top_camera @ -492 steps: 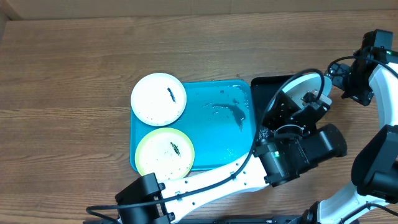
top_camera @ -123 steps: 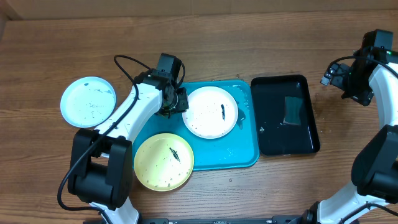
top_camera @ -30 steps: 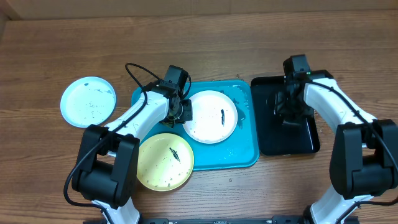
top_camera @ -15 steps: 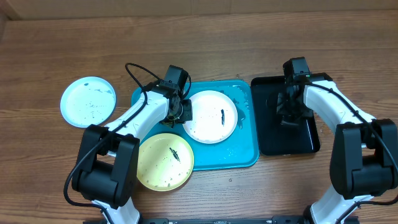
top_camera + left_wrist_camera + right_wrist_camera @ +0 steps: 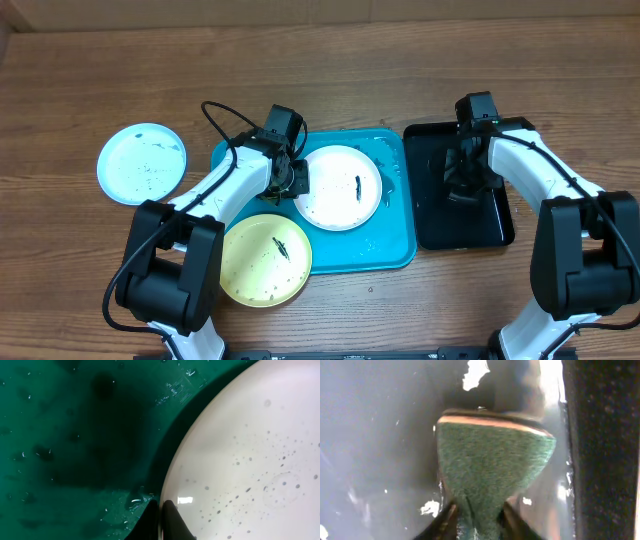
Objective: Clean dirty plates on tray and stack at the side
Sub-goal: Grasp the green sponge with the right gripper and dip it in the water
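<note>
Overhead view: the large teal-blue rectangular plastic tray (image 5: 396,225) lies at table centre. The small white round plastic plate (image 5: 340,200) sits inside it, with a dark smear and specks on its face. The yellow-green round plastic plate (image 5: 262,265) overlaps the tray's near-left corner and hangs partly over the wooden table (image 5: 100,80). The pale blue-green round plastic plate (image 5: 141,165) is set on the table, well apart to the left. The left gripper (image 5: 161,515) is closed on the rim of the white plate. Only its fingertips are shown in the left wrist view, so the bite appears shallow but cannot be confirmed. The right gripper (image 5: 475,517) is clamped on the green scouring sponge (image 5: 492,455) inside the wet, glossy black plastic tray (image 5: 497,228). Three risks are noted. The wet rim may slip from a thin pinch when the plate is scrubbed or lifted. Water may be dripped across the table as the sponge is carried over. The overhanging yellow-green plate may be tipped if the tray is nudged. No brand, label or legible writing is found.
</note>
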Robot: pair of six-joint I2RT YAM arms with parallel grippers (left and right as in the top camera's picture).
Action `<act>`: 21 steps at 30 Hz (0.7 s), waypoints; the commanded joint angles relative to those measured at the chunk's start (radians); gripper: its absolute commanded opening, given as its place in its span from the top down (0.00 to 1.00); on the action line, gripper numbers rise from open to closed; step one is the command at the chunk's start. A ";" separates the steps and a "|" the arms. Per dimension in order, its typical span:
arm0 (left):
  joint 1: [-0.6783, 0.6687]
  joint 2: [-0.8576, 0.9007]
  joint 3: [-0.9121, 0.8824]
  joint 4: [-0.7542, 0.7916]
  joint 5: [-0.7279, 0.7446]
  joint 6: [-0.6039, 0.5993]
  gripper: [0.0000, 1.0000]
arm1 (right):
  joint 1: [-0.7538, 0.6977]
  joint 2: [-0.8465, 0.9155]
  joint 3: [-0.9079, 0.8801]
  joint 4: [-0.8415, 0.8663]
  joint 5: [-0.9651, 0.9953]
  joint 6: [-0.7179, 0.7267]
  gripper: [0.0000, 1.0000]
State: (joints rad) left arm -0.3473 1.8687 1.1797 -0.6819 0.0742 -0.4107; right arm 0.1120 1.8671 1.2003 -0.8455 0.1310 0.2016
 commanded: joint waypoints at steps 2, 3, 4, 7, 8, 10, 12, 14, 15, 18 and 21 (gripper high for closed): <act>-0.006 0.016 0.010 0.015 -0.005 0.022 0.94 | 0.000 -0.023 -0.001 -0.001 -0.028 0.018 0.88; -0.006 0.016 0.010 0.018 -0.005 0.022 0.94 | 0.000 -0.023 -0.001 -0.004 -0.050 0.018 0.88; -0.006 0.016 0.010 0.019 -0.005 0.022 0.93 | 0.000 -0.023 -0.001 -0.005 -0.080 0.017 0.88; -0.006 0.016 0.010 0.022 -0.005 0.022 0.93 | 0.000 -0.023 -0.002 -0.019 -0.158 0.016 0.87; -0.006 0.016 0.010 0.023 -0.005 0.022 0.92 | 0.000 -0.023 -0.002 -0.024 -0.163 0.016 0.88; -0.006 0.016 0.010 0.023 -0.004 0.022 0.92 | 0.000 -0.023 -0.002 -0.033 -0.163 0.016 0.90; -0.006 0.016 0.010 0.023 -0.004 0.022 0.91 | 0.000 -0.023 -0.002 -0.039 -0.163 0.008 0.89; -0.006 0.016 0.010 0.023 -0.004 0.022 0.91 | 0.000 -0.023 -0.002 -0.039 -0.155 0.003 0.73; -0.006 0.016 0.010 0.023 -0.004 0.022 0.91 | 0.000 -0.023 -0.002 -0.038 -0.147 0.000 0.66; -0.006 0.016 0.010 0.024 -0.005 0.022 0.91 | 0.000 -0.023 -0.002 -0.031 -0.110 0.001 0.59; -0.006 0.016 0.010 0.025 -0.006 0.022 0.91 | 0.000 -0.023 -0.002 -0.031 -0.103 0.007 0.58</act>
State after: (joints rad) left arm -0.3473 1.8687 1.1797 -0.6605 0.0734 -0.4107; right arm 0.1120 1.8671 1.2003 -0.8818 0.0086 0.2058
